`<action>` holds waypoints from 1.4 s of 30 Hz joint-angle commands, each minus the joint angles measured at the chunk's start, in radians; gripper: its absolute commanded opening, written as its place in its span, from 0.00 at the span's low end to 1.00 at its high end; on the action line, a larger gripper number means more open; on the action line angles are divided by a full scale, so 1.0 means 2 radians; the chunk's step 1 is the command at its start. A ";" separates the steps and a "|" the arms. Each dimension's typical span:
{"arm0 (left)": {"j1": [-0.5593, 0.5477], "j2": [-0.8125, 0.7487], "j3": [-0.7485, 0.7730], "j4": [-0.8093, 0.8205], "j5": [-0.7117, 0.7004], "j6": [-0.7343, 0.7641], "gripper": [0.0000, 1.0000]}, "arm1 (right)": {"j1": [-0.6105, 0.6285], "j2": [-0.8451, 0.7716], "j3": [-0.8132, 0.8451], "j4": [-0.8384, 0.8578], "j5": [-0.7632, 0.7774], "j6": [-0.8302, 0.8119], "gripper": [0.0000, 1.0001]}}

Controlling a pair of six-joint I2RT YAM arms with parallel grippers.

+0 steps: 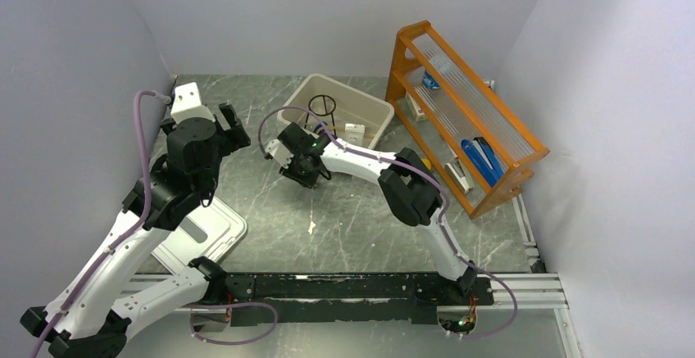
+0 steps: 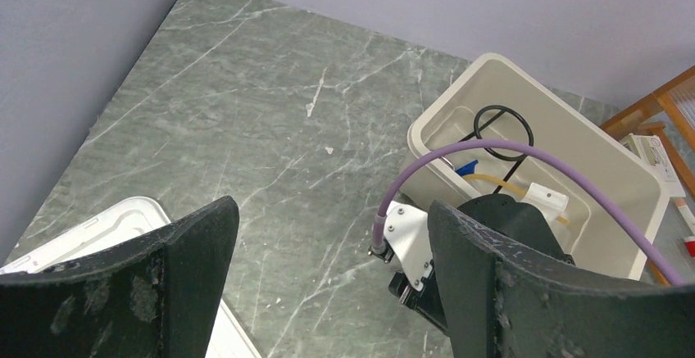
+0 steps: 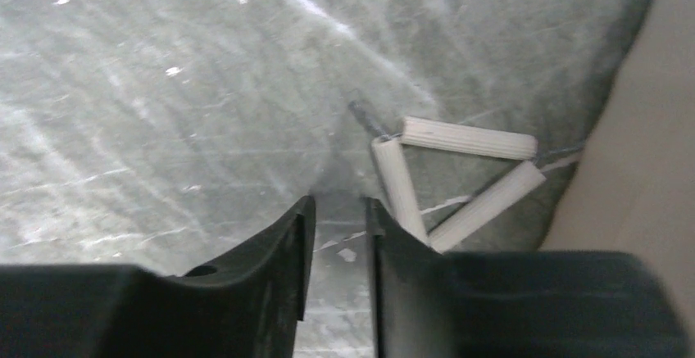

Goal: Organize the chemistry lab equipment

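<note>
A white triangle of three ribbed rods on wire lies flat on the marble, close by the tub wall. My right gripper hangs low over the table just left of it. Its jaws stand open by a narrow gap with only bare marble between them, and the right finger is against the triangle's left rod. From above, the right gripper sits in front of the beige tub. My left gripper is wide open and empty above the table. The black tripod ring, a tan tube and a white packet lie in the tub.
The orange rack stands at the right with blue items on its lower shelf. The white lid lies at the left front under my left arm. A small white scrap lies mid-table.
</note>
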State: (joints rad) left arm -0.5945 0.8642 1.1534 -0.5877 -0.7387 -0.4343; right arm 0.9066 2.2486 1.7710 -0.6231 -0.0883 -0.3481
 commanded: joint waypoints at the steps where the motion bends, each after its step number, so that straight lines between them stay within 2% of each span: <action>1: 0.003 -0.001 0.009 0.007 0.004 0.000 0.89 | 0.004 -0.026 -0.011 0.047 0.074 0.005 0.39; 6: 0.003 0.000 0.009 0.005 0.002 0.002 0.89 | 0.006 -0.030 -0.013 0.061 0.086 -0.011 0.50; 12: 0.003 0.002 0.008 0.007 0.002 0.004 0.89 | 0.006 -0.010 0.000 0.055 0.092 -0.021 0.53; 17: 0.003 0.004 0.011 0.005 0.002 0.006 0.89 | 0.006 0.020 0.027 0.013 0.056 -0.043 0.57; 22: 0.003 -0.001 0.012 0.002 -0.003 0.007 0.89 | 0.006 0.043 0.059 -0.049 -0.001 -0.063 0.57; 26: 0.003 -0.003 0.010 0.002 -0.003 0.006 0.89 | 0.006 0.040 0.063 -0.070 -0.030 -0.067 0.49; 30: 0.003 -0.002 0.010 0.001 0.000 0.004 0.89 | 0.006 0.030 0.059 -0.076 -0.045 -0.066 0.31; 31: 0.003 -0.002 0.009 0.001 0.000 0.005 0.88 | 0.007 0.028 0.061 -0.081 -0.049 -0.064 0.23; 33: 0.003 -0.002 0.009 0.001 0.000 0.005 0.88 | 0.007 0.027 0.064 -0.089 -0.056 -0.065 0.17; 36: 0.003 -0.002 0.009 0.001 0.000 0.004 0.88 | 0.007 0.023 0.057 -0.085 -0.048 -0.062 0.18; 40: 0.003 -0.003 0.010 0.000 0.001 0.004 0.88 | 0.007 0.024 0.041 -0.063 -0.007 -0.056 0.32; 42: 0.003 -0.003 0.010 -0.001 0.000 0.004 0.88 | 0.007 0.031 0.042 -0.063 0.004 -0.055 0.35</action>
State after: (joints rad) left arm -0.5941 0.8696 1.1534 -0.5884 -0.7380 -0.4332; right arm 0.9150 2.3066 1.8763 -0.7280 -0.1303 -0.4683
